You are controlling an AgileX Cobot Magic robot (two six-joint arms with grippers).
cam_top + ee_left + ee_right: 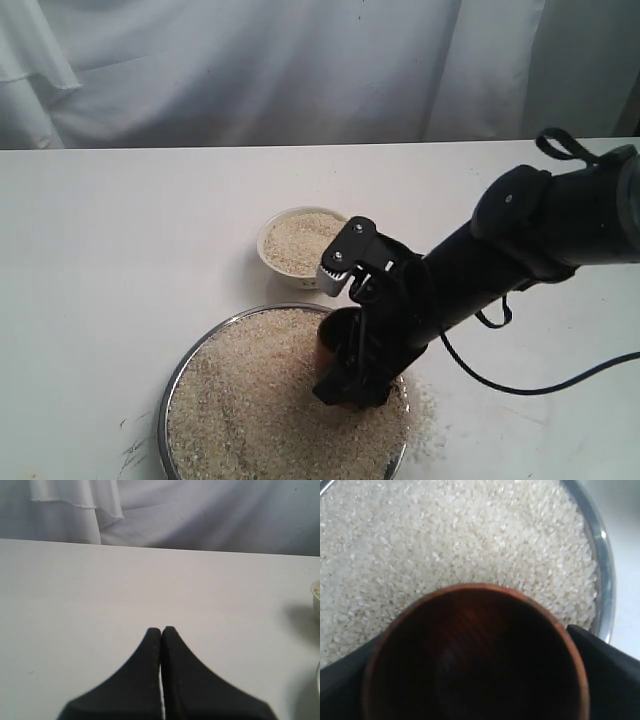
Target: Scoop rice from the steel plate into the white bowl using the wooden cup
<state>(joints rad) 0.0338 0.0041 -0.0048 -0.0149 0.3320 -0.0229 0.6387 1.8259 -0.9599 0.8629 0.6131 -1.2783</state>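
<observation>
The steel plate [170,392] lies at the table's front, heaped with rice [250,400]. Just behind it stands the white bowl [266,240], which also holds rice. My right gripper [345,372] reaches down over the plate's right side, shut on the wooden cup [330,342]. In the right wrist view the cup [475,645] shows a dark, empty inside, with a black finger against each side of it, rice [445,540] beyond its lip and the plate's rim [606,570] past that. My left gripper [161,630] is shut on nothing, over bare table, and does not appear in the exterior view.
Loose grains [425,408] lie on the table to the right of the plate. A black cable [530,385] trails from the right arm across the table. A white curtain [300,60] hangs along the table's far edge.
</observation>
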